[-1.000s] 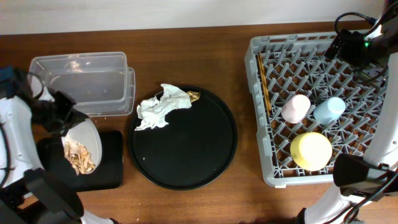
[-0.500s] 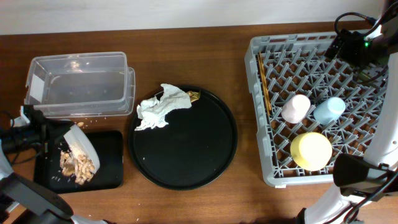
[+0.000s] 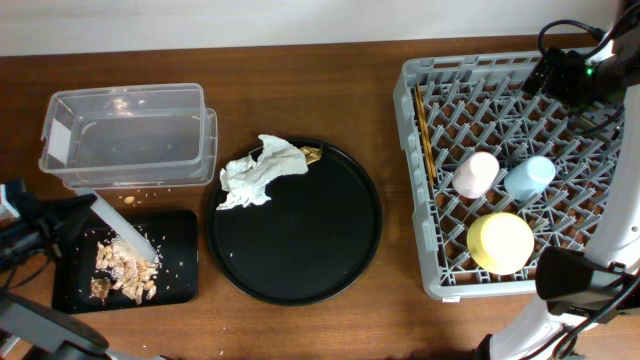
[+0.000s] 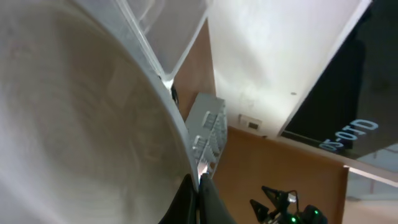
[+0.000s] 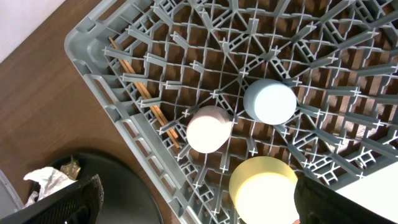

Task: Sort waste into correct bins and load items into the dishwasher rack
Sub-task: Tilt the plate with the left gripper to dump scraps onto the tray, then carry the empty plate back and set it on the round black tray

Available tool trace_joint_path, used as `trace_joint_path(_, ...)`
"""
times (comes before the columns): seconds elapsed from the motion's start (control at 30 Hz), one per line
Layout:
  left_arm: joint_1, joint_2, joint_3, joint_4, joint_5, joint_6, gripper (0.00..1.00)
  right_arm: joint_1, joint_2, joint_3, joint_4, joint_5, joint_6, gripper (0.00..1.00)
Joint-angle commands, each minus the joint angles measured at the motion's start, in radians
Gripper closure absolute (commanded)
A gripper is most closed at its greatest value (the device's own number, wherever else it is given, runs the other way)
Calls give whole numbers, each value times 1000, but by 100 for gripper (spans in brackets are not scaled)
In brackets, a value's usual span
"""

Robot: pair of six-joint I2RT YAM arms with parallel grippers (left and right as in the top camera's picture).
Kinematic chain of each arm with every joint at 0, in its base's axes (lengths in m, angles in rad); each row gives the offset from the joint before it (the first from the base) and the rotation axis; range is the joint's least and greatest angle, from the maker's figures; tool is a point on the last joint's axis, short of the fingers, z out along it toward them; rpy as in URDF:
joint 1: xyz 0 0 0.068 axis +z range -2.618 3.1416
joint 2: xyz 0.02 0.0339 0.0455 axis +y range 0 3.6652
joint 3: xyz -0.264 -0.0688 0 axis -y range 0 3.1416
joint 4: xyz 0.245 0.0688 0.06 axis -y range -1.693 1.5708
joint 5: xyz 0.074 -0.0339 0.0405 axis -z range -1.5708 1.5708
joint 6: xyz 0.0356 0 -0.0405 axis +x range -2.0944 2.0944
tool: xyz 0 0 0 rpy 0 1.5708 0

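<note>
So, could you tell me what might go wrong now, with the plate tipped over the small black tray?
Loose crumbs already lie on the table beside the black tray, so more scraps may miss it. The left hand pinches the steeply tilted plate only at its rim, so it could slip.

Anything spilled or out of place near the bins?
Yes: a few crumbs lie on the table beside the clear tub, outside the black tray holding the scraps pile.
</note>
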Motion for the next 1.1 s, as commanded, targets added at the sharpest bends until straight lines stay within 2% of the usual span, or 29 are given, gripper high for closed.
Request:
trace_joint_path(0.0, 26, -13, -10, 18, 90, 94, 99, 0, -4, 5, -5, 9, -9, 1)
trace_joint_path(0.07, 29, -11, -10, 76, 67, 49, 99, 0, -4, 5, -5, 9, -9, 1)
trace_joint_path(0.1, 31, -11, -10, 31, 60, 48, 99, 0, -4, 5, -5, 9, -9, 1)
trace_joint_path(0.17, 30, -11, -10, 14, 100, 121, 99, 0, -4, 5, -5, 9, -8, 1)
trace_joint_path(0.23, 33, -11, -10, -21, 87, 111, 99, 0, -4, 5, -6, 9, -9, 1)
trace_joint_path(0.27, 38, -12, -10, -107, 89, 148, 99, 0, -4, 5, -5, 9, -9, 1)
trace_joint_path(0.33, 43, -12, -10, -81, 177, 253, 99, 0, -4, 5, -5, 9, -9, 1)
trace_joint_path(0.37, 43, -10, -10, -33, 152, 187, 99, 0, -4, 5, -6, 9, -8, 1)
trace_joint_path(0.4, 43, -10, -10, -72, 109, 140, 99, 0, -4, 5, -5, 10, -9, 1)
trace_joint_path(0.43, 44, -10, -10, -111, 105, 161, 99, 0, -4, 5, -5, 10, -9, 1)
trace_joint_path(0.5, 43, -10, -10, -82, 111, 186, 99, 0, -4, 5, -5, 9, -9, 1)
trace_joint_path(0.57, 45, -12, -10, -204, 34, 177, 99, 0, -4, 5, -5, 9, -9, 1)
trace_joint_path(0.6, 44, -14, -10, -215, 34, 200, 99, 0, -4, 5, -5, 9, -9, 1)
trace_joint_path(0.63, 39, -20, -10, -179, 32, 192, 99, 0, -4, 5, -5, 9, -9, 1)
trace_joint_path(0.73, 17, -31, -10, -216, 23, 168, 99, 0, -4, 5, -5, 9, -9, 1)
trace_joint_path(0.87, -107, -114, -10, -216, 18, 169, 99, 0, -4, 5, -5, 9, -9, 1)
trace_joint_path(0.97, -297, -212, -10, -215, -43, 155, 99, 0, -4, 5, -5, 10, -9, 1)
trace_joint_path(1.07, -520, -295, -10, -160, -63, 90, 99, 0, -4, 5, -5, 9, -9, 1)
